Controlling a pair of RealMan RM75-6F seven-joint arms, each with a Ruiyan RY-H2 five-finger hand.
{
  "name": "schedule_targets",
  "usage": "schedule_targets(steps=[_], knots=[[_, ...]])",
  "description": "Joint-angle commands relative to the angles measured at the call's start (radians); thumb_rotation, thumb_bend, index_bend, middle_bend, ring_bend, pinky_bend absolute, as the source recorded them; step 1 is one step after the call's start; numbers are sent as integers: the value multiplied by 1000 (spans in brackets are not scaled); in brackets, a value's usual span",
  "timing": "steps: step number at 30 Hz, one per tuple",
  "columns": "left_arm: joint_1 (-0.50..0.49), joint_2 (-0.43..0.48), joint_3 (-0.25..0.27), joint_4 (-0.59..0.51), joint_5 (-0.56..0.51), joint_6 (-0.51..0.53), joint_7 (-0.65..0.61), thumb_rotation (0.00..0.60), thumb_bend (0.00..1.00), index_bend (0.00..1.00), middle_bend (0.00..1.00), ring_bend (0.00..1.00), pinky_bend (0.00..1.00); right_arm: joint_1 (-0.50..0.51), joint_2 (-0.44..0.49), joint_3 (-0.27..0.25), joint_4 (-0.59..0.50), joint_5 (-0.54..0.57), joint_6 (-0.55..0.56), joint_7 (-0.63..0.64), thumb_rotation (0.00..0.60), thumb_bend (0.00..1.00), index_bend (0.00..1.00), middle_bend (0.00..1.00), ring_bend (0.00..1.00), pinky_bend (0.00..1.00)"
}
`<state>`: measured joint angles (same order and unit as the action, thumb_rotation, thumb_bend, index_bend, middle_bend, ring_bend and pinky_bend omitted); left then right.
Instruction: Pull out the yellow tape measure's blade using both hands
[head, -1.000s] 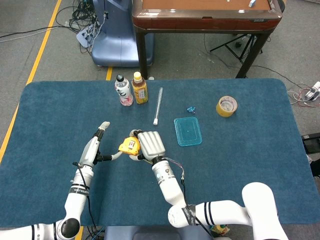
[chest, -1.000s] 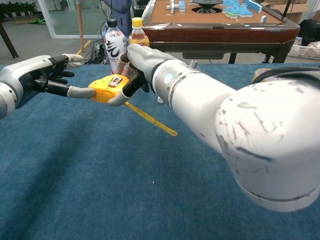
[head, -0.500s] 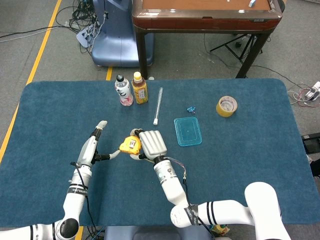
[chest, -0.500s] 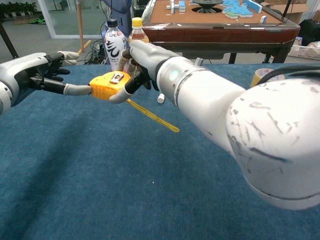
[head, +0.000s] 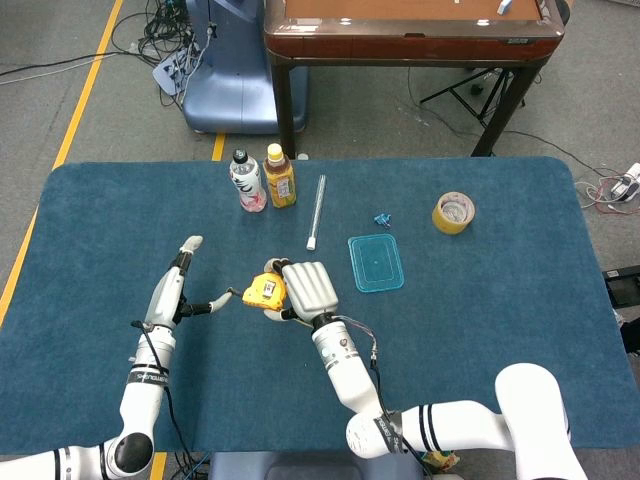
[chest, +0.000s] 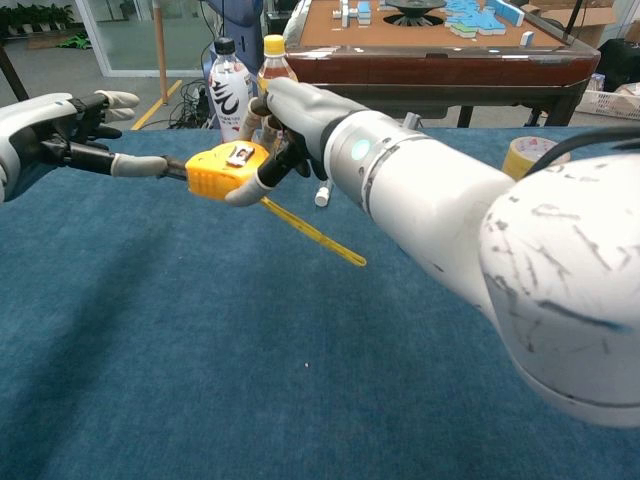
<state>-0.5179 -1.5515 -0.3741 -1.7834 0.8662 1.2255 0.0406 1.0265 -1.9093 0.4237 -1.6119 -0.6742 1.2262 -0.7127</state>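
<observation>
The yellow tape measure (head: 264, 291) hangs a little above the blue table, and my right hand (head: 308, 288) grips its case from the right side. In the chest view the case (chest: 225, 168) shows a small clip on top, and a thin yellow strip (chest: 310, 232) slants down to the right from under it. My left hand (head: 168, 297) is to the left of the case. One of its fingertips (chest: 140, 165) hooks the blade's end, while another of its fingers points away. A short dark stretch of blade (chest: 176, 171) spans the gap between that fingertip and the case.
Two bottles (head: 262, 178) stand at the back of the table. A white tube (head: 317, 211), a blue lid (head: 375, 262), a small blue object (head: 382, 219) and a yellow tape roll (head: 453, 212) lie beyond my right hand. A wooden table (head: 410, 30) stands behind.
My left hand has moved left, away from the case, drawing out a short stretch of blade. My right hand has shifted slightly right with the case.
</observation>
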Motion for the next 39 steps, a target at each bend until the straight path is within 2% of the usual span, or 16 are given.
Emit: schedule_targets(steps=[1,17,21,26,39], knots=[[2,4,-7,4,-7,4,-1,600,173,0,0,0,0,-2,3,-2,-3,1,2,0,600,689,824,797,777,741],[11,42,-37,33,-66,-2,-8,600,174,13,0,0,0,-8,24,-7,-22,12,6,-6,600,689,829,802,782,741],[11,45,-34,34,-65,-5,-9,600,174,174,0,0,0,-6,23,-6,-21,12,7,-5,600,689,829,802,783,741],[9,47,-35,37,-63,-11,-15,600,207,311,0,0,0,-4,24,-5,-22,13,11,-6,600,689,829,802,785,741],[10,50,-34,40,-55,-19,-36,600,357,467,0,0,0,-5,28,-5,-23,16,10,0,600,689,829,803,790,741]])
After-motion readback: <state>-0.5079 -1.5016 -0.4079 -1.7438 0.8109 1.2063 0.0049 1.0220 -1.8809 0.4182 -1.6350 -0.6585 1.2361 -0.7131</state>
